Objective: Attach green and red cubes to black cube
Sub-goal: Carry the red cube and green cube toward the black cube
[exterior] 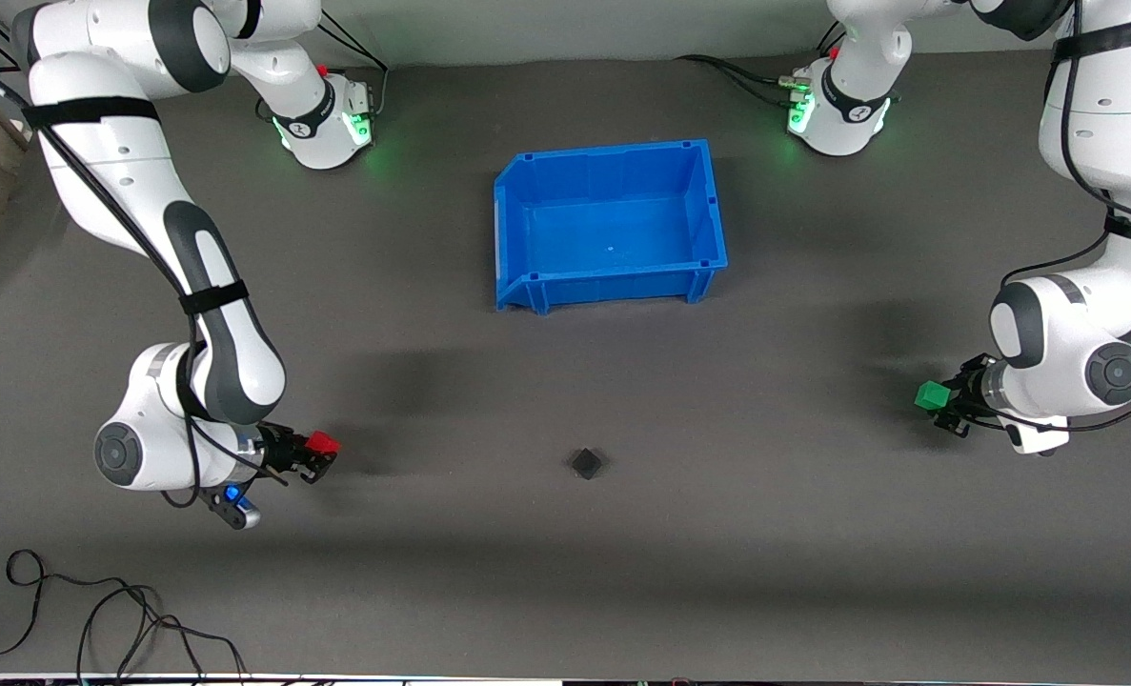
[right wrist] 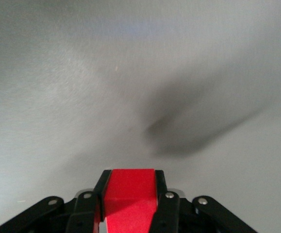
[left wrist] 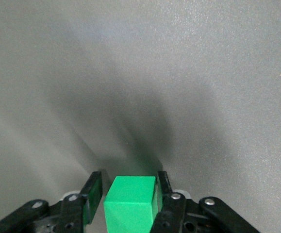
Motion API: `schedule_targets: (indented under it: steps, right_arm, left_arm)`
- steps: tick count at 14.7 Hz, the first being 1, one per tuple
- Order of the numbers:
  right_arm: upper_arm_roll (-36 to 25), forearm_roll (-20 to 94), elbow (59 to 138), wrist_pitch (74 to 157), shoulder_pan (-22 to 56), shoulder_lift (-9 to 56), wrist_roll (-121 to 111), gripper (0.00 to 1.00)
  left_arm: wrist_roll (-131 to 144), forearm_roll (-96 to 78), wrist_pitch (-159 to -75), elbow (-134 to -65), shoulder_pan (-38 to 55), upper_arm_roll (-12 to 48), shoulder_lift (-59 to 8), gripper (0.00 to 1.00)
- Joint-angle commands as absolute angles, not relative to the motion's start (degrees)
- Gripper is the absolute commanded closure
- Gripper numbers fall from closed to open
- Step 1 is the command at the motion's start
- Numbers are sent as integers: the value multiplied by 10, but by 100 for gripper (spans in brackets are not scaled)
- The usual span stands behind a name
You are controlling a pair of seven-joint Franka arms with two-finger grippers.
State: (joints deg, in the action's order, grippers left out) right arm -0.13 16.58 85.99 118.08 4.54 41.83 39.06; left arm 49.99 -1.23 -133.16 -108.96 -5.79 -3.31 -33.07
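The black cube (exterior: 586, 463) sits alone on the dark table, nearer to the front camera than the blue bin. My right gripper (exterior: 320, 455) is shut on the red cube (exterior: 322, 443) and holds it above the table toward the right arm's end; the right wrist view shows the red cube (right wrist: 129, 194) between the fingers. My left gripper (exterior: 941, 405) is closing around the green cube (exterior: 932, 395) on the table toward the left arm's end; the left wrist view shows the green cube (left wrist: 130, 204) between the fingers. Both grippers are well apart from the black cube.
An empty blue bin (exterior: 527, 186) stands in the middle of the table near the robots' bases. A loose black cable (exterior: 98, 610) lies at the table's front edge toward the right arm's end.
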Motion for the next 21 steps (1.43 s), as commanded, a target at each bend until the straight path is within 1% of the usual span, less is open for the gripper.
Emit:
schedule_targets:
  steps: [1,2,3,4,6,8,10,12,14,16,19,21]
  right_arm:
    - [-3,233,864,1178,73,410,469,100]
    - [-3,247,864,1179,81,410,513,100]
    - [-4,247,864,1181,99,410,561,100]
    - [-7,245,864,1181,120,410,604,100]
    - [-10,243,860,1190,162,410,694,100]
    - [-10,202,860,1221,210,418,796,100]
    - [-9,127,837,1230,243,444,905,100]
    - [-9,99,810,1230,250,463,971,100]
    - [-8,101,810,1225,250,463,988,100]
    - [-6,107,806,1226,250,468,1022,100]
    - [-7,135,769,1229,243,490,1100,100]
    - [-7,138,766,1229,246,492,1126,100]
  left_arm:
    - [502,-15,-1321,-1085,-52,-36,-328,78]
    - [502,-15,-1318,-1079,-51,-35,-328,89]
    - [509,-15,-1305,-1072,-51,-34,-325,97]
    - [529,-15,-1277,-1053,-50,-35,-324,100]
    - [568,-15,-1201,-1004,-47,-32,-323,100]
    - [625,-17,-1152,-961,-39,-22,-327,100]
    - [690,-24,-1150,-941,-34,-11,-330,100]
    - [761,-59,-1150,-912,-33,8,-339,100]
    - [856,-63,-1155,-890,-8,18,-356,100]
    - [968,-58,-1155,-871,41,18,-389,100]
    - [1110,-57,-1158,-837,117,18,-424,100]
    - [1175,-59,-1184,-820,155,18,-438,100]
